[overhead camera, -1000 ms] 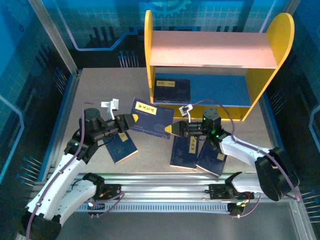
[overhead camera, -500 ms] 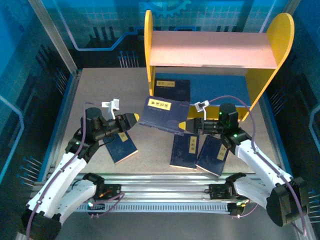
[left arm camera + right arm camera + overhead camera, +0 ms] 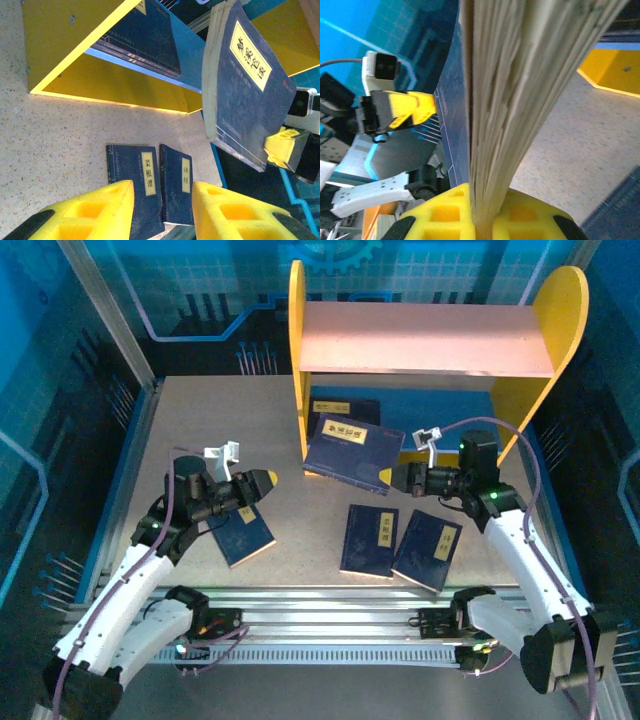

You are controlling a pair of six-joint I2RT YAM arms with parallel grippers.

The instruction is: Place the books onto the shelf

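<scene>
At the right wrist, right jaws clamp a book (image 3: 505, 100) by its pages; overhead, left jaws gape.

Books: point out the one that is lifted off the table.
The book clamped in the right tool, at the shelf's front; the others lie flat.

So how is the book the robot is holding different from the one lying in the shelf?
The held book is pinched by the right gripper; the shelved book is touched by nothing. The held book hangs tilted in the air; the shelved book lies flat on the shelf's blue lower board. Both are navy with a yellow label.
</scene>
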